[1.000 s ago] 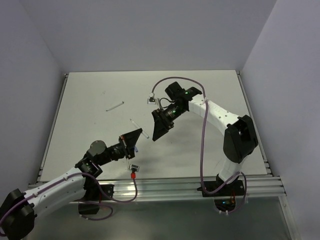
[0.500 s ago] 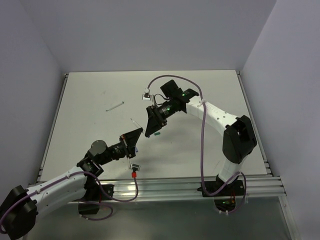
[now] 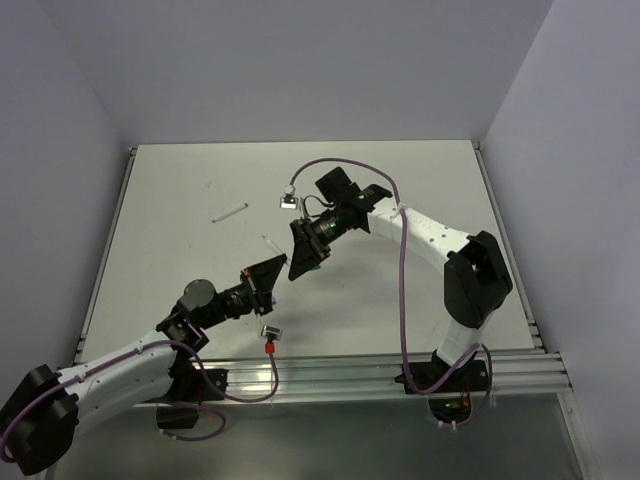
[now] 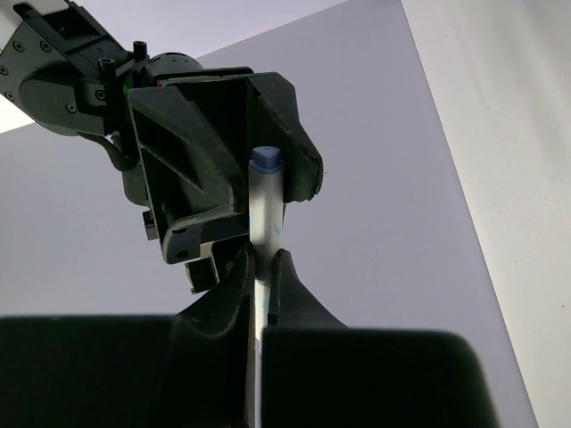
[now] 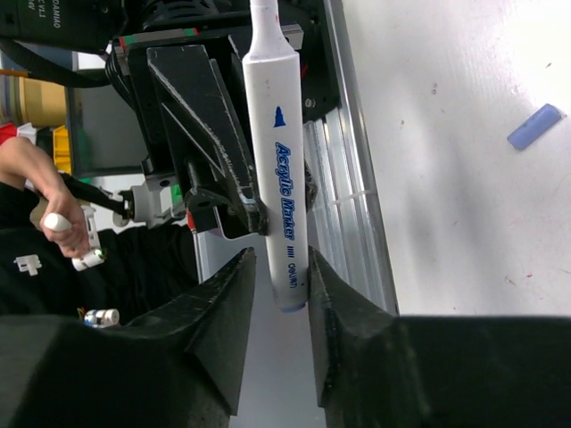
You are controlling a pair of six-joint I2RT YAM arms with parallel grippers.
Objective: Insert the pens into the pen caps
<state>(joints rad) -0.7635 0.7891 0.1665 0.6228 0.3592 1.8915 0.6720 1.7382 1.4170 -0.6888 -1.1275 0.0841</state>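
Observation:
My left gripper (image 4: pixel 259 259) is shut on a white pen (image 4: pixel 265 205) printed "Acrylic Marker" and holds it off the table. The pen's blue-tipped free end sits between the fingers of my right gripper (image 5: pixel 281 263). One right finger touches the barrel (image 5: pixel 277 134); a narrow gap shows at the other. In the top view the two grippers meet over the near middle of the table, left (image 3: pixel 268 272) and right (image 3: pixel 300 262). A blue pen cap (image 5: pixel 535 126) lies on the table. Another thin white pen (image 3: pixel 230 212) lies at the far left.
The held pen's other end shows just beyond my left gripper. The aluminium rail (image 5: pixel 348 178) runs along the table's near edge. Tall side walls (image 3: pixel 108 240) bound the white table. A person's hand (image 5: pixel 62 227) shows beyond the near edge.
My right gripper has moved left and down to the left gripper's pen, and its jaws have narrowed around the pen's end. The left gripper has barely moved.

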